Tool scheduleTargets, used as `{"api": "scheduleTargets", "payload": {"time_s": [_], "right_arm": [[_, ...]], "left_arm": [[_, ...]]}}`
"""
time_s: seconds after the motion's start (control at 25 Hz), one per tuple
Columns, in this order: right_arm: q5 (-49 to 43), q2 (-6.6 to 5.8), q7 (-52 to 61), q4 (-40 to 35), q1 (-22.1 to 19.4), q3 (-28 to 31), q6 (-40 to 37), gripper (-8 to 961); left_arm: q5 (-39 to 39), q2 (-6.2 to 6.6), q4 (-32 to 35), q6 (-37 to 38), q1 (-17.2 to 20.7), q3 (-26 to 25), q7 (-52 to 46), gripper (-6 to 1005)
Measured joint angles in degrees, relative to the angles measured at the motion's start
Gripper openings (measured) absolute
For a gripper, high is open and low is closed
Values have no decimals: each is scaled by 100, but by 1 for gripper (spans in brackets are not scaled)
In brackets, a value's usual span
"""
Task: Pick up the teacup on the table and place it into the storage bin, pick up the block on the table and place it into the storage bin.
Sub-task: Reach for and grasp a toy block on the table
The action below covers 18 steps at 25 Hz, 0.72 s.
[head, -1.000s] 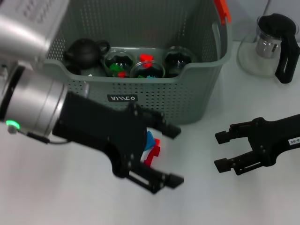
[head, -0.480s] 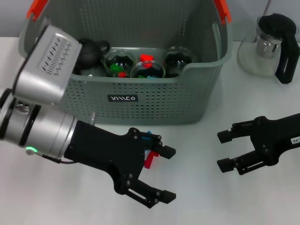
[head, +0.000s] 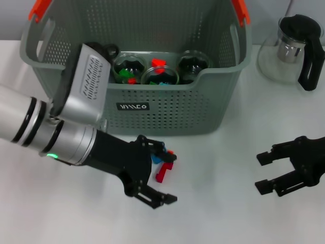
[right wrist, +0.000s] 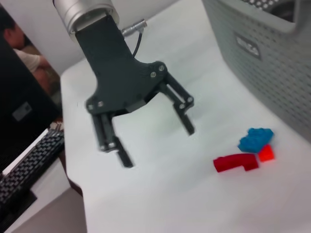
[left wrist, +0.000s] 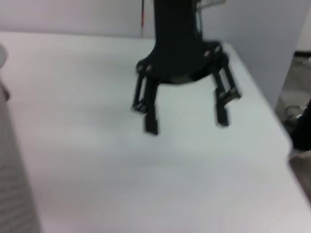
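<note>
Storage bin (head: 167, 109) sits at the back of the white bench (head: 218, 203), orange-red handle tabs (head: 241, 11) at its two top ends, black label (head: 132, 107) on the near wall. Inside the bin: a dark teapot (head: 104, 51) at the left end, partly hidden by the left arm, and three glass teacups (head: 161, 71) in a row along the near wall, with green and red bits showing in them. Blocks (head: 162, 163) lie on the bench just in front of the bin's near wall, under the label: a blue one, a small orange-red one touching it, and a red L-shaped one just beside them; the right wrist view shows all three (right wrist: 250, 151) clear of the bin wall. Left tool (head: 161, 175) is well above the bench in front of the bin, not yet down at the blocks, jaws spread wide, both fingers on the near-edge side of the blocks, one well out toward the near bench edge; holding nothing. No finger touches the blue block. Right tool (head: 266, 173) is over bare bench, off to the right of the bin and well apart from the blocks, jaws wide open, empty; left wrist view shows it (left wrist: 187, 114) likewise. Glass kettle with black handle (head: 297, 48) stands right of the bin, near the bench's back edge.
</note>
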Motion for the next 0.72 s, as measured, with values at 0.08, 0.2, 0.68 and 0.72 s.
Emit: {"api": "scheduleTargets", "payload": {"time_s": [0.08,0.2,0.68,0.72], "right_arm": [[-2,-45,43,12,-6,41,0,926],[-5,-89,94,29,-14,127,-20,927],[-5,-108,136,46,-21,245,6,926],[-5,-104,139,46,-21,265,7,926]], "left_arm": [[82,-8,-55,-273,-20,56,63,888],[119,-29,-109,-510,-38,193,60,888],[144,-17,-416,-1233,-162,777,292,888],[145,-16,-445,-1279,-165,778,286,888]]}}
